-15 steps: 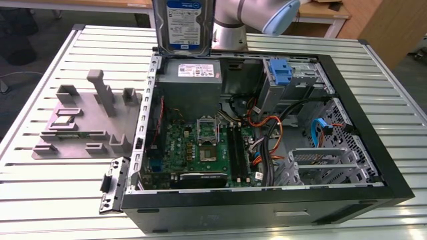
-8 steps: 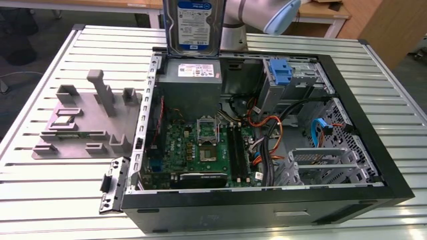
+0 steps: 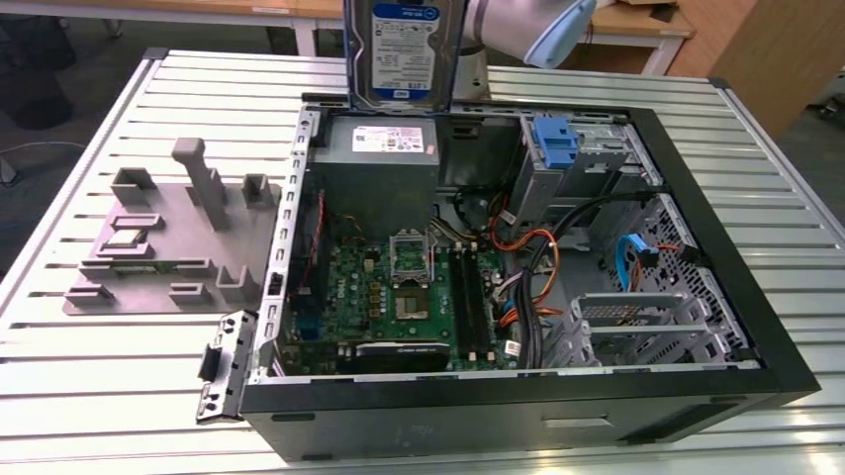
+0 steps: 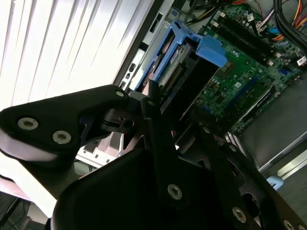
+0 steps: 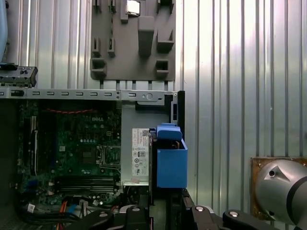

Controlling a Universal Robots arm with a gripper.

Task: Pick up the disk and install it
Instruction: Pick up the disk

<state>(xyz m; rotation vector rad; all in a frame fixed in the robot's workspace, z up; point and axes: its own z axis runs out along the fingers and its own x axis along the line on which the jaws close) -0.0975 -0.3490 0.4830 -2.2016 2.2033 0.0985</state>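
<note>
The disk (image 3: 403, 49), a silver drive with a white-and-blue label, hangs upright in the air above the back wall of the open computer case (image 3: 739, 297). It is just over the grey power-supply box (image 3: 376, 148). In both wrist views its blue bracket (image 4: 192, 45) (image 5: 169, 163) sticks out from between the black fingers of my gripper (image 4: 175, 112) (image 5: 163, 208), which is shut on it. The arm (image 3: 528, 30) rises behind the disk in the exterior view.
Inside the case lie a green motherboard (image 3: 396, 287), orange and black cables (image 3: 528, 257), a drive bay with a blue bracket (image 3: 561, 148) and a metal cage (image 3: 634, 322). A grey fixture plate (image 3: 172, 237) sits on the slatted table (image 3: 106, 376) at the exterior view's left.
</note>
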